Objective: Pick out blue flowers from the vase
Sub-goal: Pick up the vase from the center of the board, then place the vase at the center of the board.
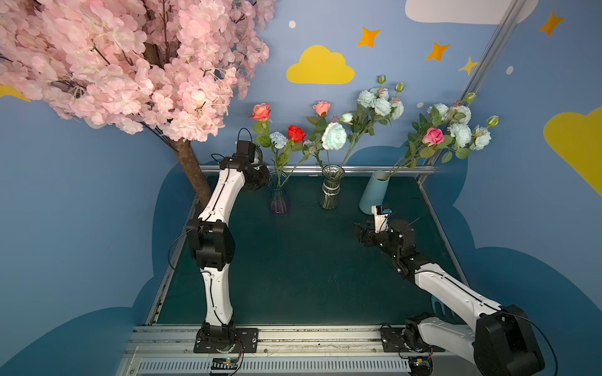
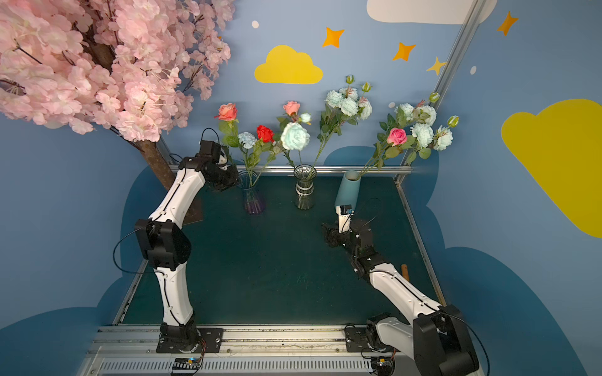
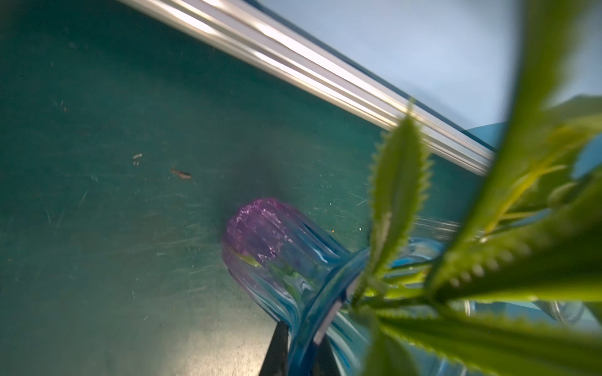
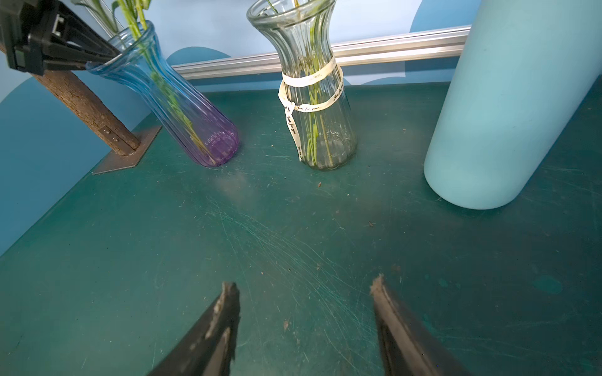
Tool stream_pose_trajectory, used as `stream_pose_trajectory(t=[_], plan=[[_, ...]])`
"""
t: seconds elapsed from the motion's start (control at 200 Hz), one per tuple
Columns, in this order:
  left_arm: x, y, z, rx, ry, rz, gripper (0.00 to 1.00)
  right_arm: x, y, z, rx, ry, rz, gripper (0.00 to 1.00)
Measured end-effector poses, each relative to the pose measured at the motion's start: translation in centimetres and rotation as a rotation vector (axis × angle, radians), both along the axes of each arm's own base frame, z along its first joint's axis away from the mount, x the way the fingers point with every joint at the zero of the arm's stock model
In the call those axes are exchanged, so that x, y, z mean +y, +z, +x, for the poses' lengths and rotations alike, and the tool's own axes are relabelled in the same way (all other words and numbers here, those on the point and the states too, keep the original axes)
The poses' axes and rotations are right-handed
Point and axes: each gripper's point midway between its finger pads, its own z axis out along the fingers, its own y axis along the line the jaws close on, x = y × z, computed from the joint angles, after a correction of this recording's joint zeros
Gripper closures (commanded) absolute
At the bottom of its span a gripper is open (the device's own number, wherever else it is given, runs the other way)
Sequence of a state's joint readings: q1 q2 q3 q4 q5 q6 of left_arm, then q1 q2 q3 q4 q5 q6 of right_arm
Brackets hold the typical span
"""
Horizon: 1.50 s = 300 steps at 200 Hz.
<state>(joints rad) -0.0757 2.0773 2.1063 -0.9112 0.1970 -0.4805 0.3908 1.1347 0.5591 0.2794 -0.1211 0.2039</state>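
**My left pincer clamps the rim of the purple-blue vase**

My left gripper (image 4: 112, 53) is clenched on the flared rim of the blue-and-purple glass vase (image 4: 182, 107), one finger outside the glass and one inside the mouth, as my left wrist view shows against the blue lip. In my right wrist view this vase leans, its purple base on the green table (image 1: 293, 260) and its mouth tipped toward my left arm. Inside it stand green stems topped, in both top views, by a coral rose (image 1: 260, 112), a red rose (image 1: 296, 133) and a small blue flower (image 1: 278, 139) just beside my wrist.

The other blue flowers sit further along the back edge: a large pale bloom (image 1: 334, 136) and a tall cluster (image 1: 379, 101) rise from the clear ribbon-tied vase (image 1: 330, 192) in the middle, and another cluster (image 1: 462, 130) with a pink rose (image 1: 433, 136) leans out of the pale blue vase (image 1: 374, 193).

My right gripper (image 4: 304, 293) is released, its fingers spread wide over bare table, holding nothing, near the foot of the pale blue vase and well apart from the glass ones
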Motion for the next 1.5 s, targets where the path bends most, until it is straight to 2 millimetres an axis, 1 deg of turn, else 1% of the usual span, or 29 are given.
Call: stream_pose_trajectory(t=[0.13,0.265,0.491,0.676,0.796,0.911,1.016,1.116,1.261,1.502], plan=[[1.2,-0.1,-1.3,0.013,0.018,-0.044,0.96,0.0,0.0,0.0,0.000,0.000,0.000,0.35],[1.9,0.0,-2.9,0.026,0.027,-0.049,0.96,0.0,-0.1,0.0,0.004,0.000,-0.002,0.35],[1.6,0.1,-6.0,0.065,0.000,-0.048,0.96,0.0,-0.2,0.0,0.005,-0.001,-0.002,0.35],[0.6,0.3,-9.9,0.105,-0.053,-0.036,0.96,0.0,-0.3,0.1,0.009,-0.001,-0.004,0.35],[-0.6,0.8,-12.7,0.102,-0.103,-0.022,0.96,0.0,-0.4,0.1,0.010,-0.002,-0.005,0.35],[-2.2,1.2,-15.6,0.089,-0.157,-0.020,0.96,0.0,0.1,0.3,0.001,-0.005,-0.003,0.35],[-3.8,1.0,-18.2,0.088,-0.209,-0.027,0.96,0.1,0.3,0.3,-0.004,-0.005,-0.001,0.35],[-5.2,0.4,-20.3,0.096,-0.256,-0.033,0.96,0.1,0.3,0.3,-0.003,-0.005,-0.001,0.35],[-7.4,0.0,-22.3,0.095,-0.322,-0.029,0.96,0.1,0.3,0.3,-0.003,-0.006,-0.001,0.35],[-11.4,0.5,-24.7,0.054,-0.437,-0.013,0.96,0.1,0.2,0.3,-0.003,-0.006,-0.002,0.35]])
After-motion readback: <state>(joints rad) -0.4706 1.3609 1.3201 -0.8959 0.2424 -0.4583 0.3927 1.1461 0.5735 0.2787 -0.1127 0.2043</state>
